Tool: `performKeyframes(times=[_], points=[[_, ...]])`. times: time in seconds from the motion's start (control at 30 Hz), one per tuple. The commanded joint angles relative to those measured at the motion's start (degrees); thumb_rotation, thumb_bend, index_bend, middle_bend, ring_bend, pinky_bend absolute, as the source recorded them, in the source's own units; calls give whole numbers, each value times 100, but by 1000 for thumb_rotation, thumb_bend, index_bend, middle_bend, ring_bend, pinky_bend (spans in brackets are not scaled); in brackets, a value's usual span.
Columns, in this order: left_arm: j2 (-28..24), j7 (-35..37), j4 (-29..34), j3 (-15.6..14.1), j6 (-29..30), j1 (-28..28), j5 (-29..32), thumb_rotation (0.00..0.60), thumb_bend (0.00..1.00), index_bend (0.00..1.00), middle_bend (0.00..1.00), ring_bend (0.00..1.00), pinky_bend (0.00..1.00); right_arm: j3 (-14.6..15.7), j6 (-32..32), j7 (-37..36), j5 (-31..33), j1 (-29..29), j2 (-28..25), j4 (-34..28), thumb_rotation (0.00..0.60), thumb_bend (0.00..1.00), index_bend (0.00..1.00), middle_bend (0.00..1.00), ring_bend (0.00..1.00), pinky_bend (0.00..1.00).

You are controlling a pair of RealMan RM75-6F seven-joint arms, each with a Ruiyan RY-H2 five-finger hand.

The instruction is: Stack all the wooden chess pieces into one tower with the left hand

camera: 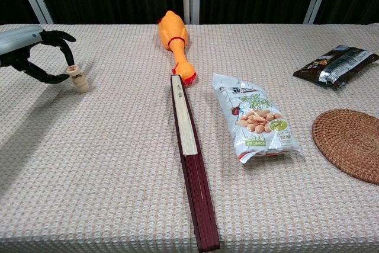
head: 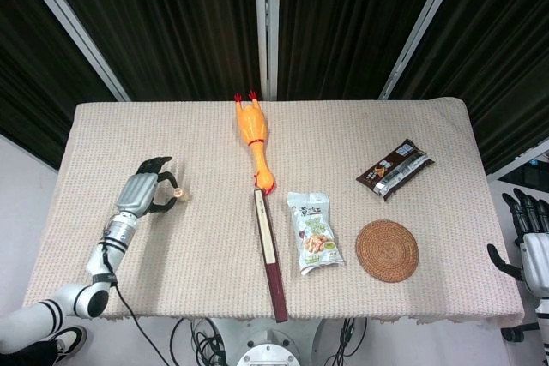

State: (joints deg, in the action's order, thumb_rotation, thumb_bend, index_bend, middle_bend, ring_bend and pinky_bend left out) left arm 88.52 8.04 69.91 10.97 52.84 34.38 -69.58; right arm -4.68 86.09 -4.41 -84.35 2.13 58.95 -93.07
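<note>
Left hand (camera: 32, 51) pinching top chess piece (camera: 74, 69) sitting on small tower (camera: 79, 81) (tower tilting slightly). Right hand (head: 528, 233) hanging off table edge, fingers spread, holding nothing.

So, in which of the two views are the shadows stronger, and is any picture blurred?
Chest view: the left hand casts a long soft shadow on the table and the stacked chess pieces look sharp. Head view: light is even, shadows are faint, and the chess pieces are too small for detail. Neither picture shows motion blur.
</note>
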Motion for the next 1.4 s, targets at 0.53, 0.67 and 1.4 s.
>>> performKeyframes(times=[0.53, 0.67, 1.4], points=[[95, 29, -163, 0, -50, 25, 57, 600, 340, 475, 66, 0, 0, -14, -31, -13, 41, 5, -13, 9, 600, 256, 0, 0, 0, 0], [115, 35, -153, 20, -24, 30, 62, 600, 340, 473, 65, 0, 0, -13, -9, 11, 35, -4, -18, -16, 600, 256, 0, 0, 0, 0], [97, -71, -103, 4, -86, 58, 122, 600, 339, 379, 66, 0, 0, -16, 18, -76, 29, -28, -55, -5, 600, 257, 0, 0, 0, 0]])
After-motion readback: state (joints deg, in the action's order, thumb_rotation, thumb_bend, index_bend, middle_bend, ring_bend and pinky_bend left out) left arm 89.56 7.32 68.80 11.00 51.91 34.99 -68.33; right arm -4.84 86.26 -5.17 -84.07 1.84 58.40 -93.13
